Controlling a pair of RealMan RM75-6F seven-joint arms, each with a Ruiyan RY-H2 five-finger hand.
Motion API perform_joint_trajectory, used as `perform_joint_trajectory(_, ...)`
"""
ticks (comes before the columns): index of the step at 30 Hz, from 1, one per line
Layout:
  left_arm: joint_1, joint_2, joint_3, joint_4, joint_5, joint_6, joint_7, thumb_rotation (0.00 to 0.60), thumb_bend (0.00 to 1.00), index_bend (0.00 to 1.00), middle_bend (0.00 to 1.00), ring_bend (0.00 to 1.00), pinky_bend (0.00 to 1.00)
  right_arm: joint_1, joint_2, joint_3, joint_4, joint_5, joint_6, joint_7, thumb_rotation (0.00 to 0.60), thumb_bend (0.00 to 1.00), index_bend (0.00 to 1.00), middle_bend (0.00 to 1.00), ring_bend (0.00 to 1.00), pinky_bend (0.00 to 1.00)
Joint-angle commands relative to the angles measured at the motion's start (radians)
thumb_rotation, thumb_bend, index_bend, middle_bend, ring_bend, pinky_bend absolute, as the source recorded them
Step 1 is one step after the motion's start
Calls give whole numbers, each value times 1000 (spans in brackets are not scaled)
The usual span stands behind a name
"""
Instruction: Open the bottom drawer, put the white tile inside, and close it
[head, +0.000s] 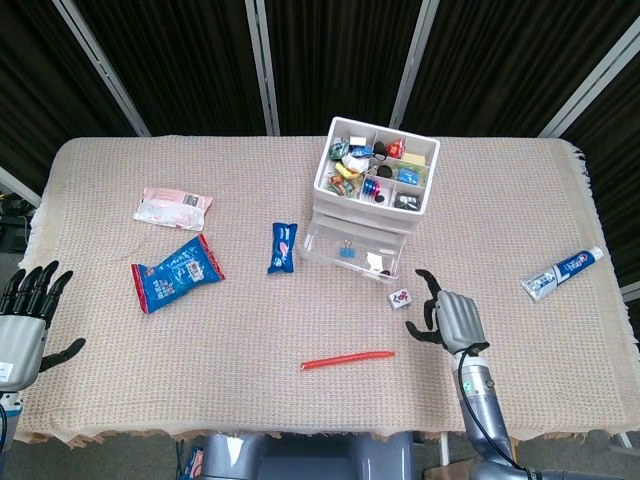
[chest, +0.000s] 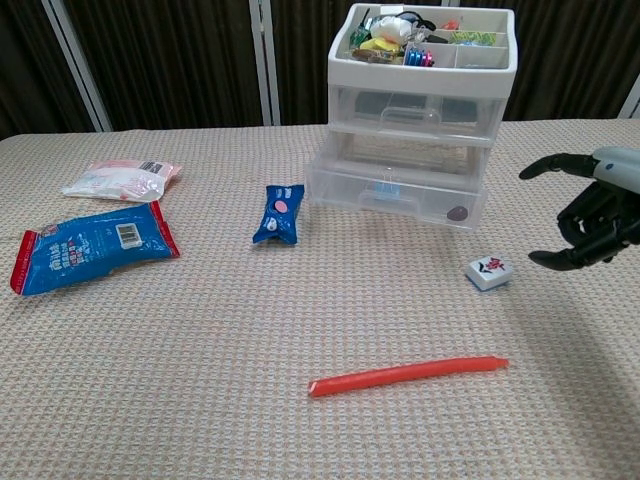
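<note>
Your bottom drawer (chest: 395, 195) of clear plastic stands pulled out; that step looks done. The white tile (chest: 488, 272), a small glossy block, lies on the woven desk (chest: 200, 340) right of centre, not yet loaded. Your right hand (chest: 590, 215) hovers beside it, fingers spread, holding nothing. Placing and closing remain.

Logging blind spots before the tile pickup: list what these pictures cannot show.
- Left hand: absent from the chest view; its arm is cut off by the head view's left edge.
- Right hand: its arm is cut off by the chest view's right edge.
- Bottom drawer: contents blurred behind translucent plastic in chest view.
- White tile: printed marking too small to read in head view.
</note>
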Motion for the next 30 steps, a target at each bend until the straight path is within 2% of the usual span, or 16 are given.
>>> perform_joint_trajectory(1, 0, 0, -1, -1, -3, -2, 1, 600, 136, 76, 0, 0, 0, -6, -25, -15, 37, 9, -15, -3, 600, 179, 137, 799, 768, 601)
perform_joint_trajectory(5, -1, 0, -2, -3, -5, -5, 1, 600, 136, 80, 0, 0, 0, -6, -56, -17, 77, 23, -30, -7, 600, 181, 146, 800, 774, 601)
perform_joint_trajectory(12, 0, 2, -3, -5, -7, -2, -5, 600, 135, 81, 0, 0, 0, 8, -133, 28, 183, 88, -63, -2, 600, 194, 213, 818, 792, 600)
perform_joint_trajectory(19, -2, 3, -2, -6, -7, -9, -9, 600, 137, 80, 0, 0, 0, 26, -195, 57, 256, 102, -74, -10, 600, 195, 259, 829, 803, 601)
perform_joint_trajectory(30, -1, 3, -3, -8, -13, -12, -9, 600, 136, 81, 0, 0, 0, 47, -270, 93, 353, 129, -93, -25, 600, 224, 269, 831, 804, 601)
